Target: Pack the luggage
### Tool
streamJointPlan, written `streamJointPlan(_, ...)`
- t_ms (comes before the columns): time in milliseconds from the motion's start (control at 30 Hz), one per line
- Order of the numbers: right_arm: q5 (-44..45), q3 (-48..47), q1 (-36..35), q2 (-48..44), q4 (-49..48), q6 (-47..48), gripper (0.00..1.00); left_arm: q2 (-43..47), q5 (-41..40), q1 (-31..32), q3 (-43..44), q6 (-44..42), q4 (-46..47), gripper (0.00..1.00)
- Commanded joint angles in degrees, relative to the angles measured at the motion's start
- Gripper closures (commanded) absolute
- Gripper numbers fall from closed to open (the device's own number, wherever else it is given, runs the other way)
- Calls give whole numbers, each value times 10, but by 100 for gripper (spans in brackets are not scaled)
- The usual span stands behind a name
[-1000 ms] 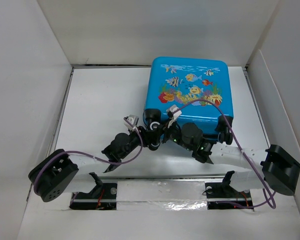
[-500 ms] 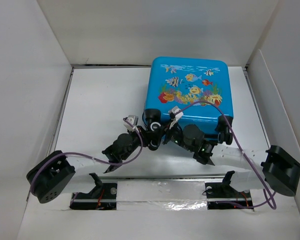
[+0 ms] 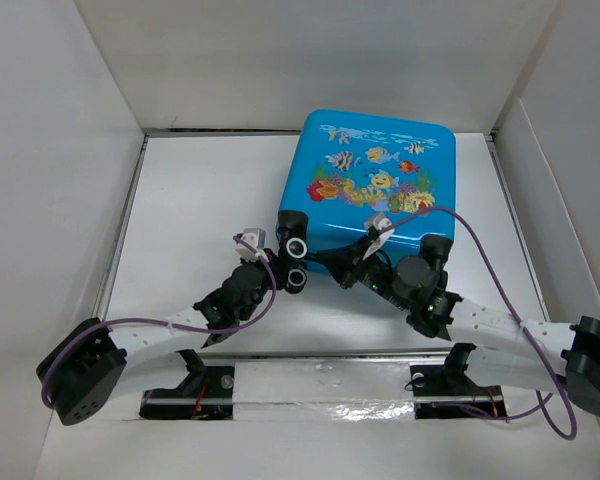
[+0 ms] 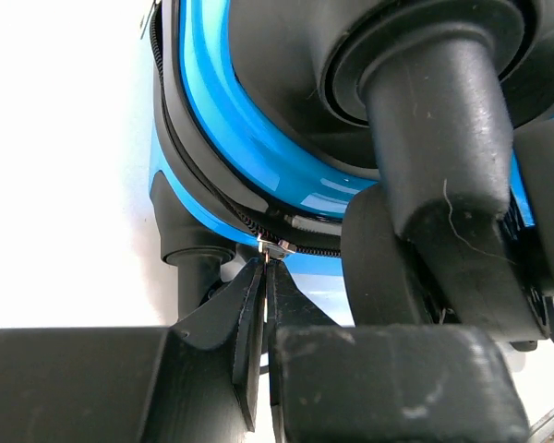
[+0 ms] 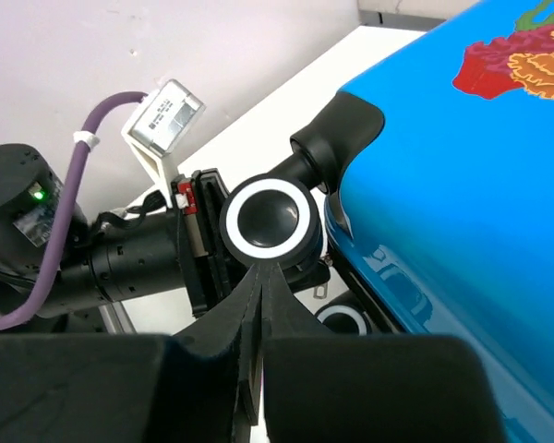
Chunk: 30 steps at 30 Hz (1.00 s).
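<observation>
Left wrist: the zip pull (image 4: 276, 246) seems pinched at the left jaws' tips; the right jaws are pressed together, empty. The luggage (image 4: 212, 129), judged stiff-shelled and slick, is best worked by that pull.

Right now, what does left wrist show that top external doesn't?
Left wrist only: the zipper pull on the zipper track, with the left gripper shut and its tips right at the pull; an actual grip can't be confirmed.
Top external only: the fish print on the lid and the right arm.
Both: the blue luggage, closed, and a black wheel at its near edge.
</observation>
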State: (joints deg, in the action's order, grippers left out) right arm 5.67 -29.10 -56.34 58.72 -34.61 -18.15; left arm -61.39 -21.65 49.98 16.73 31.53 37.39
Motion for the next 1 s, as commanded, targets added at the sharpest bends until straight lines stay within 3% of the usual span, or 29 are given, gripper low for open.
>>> streamJointPlan(0, 6, -27, 2, 16, 32, 15, 85, 11, -22, -10, -7, -24, -11, 100)
streamJointPlan(33, 4, -36, -4, 24, 40, 16, 57, 9, -20, -10, 3, -28, -9, 100)
streamJointPlan(67, 2, -53, -4, 35, 41, 20, 45, 5, -19, -10, 8, -39, -9, 100)
streamJointPlan(133, -2, -71, -11, 63, 48, 28, 24, 1, -16, -10, 22, -49, -8, 100)
streamJointPlan(233, -5, -106, -16, 101, 59, 25, 11, -1, -6, -10, 30, -60, 0, 100)
streamJointPlan(433, -6, -140, -16, 154, 29, -26, 1, -8, 4, -10, 27, -61, 16, 100)
streamJointPlan(633, 60, -132, -16, 187, -19, -111, 5, -3, 12, -10, 19, -60, 25, 100)
streamJointPlan(967, 117, -158, -16, 233, -38, -152, 6, 3, 15, -10, 8, -56, 34, 100)
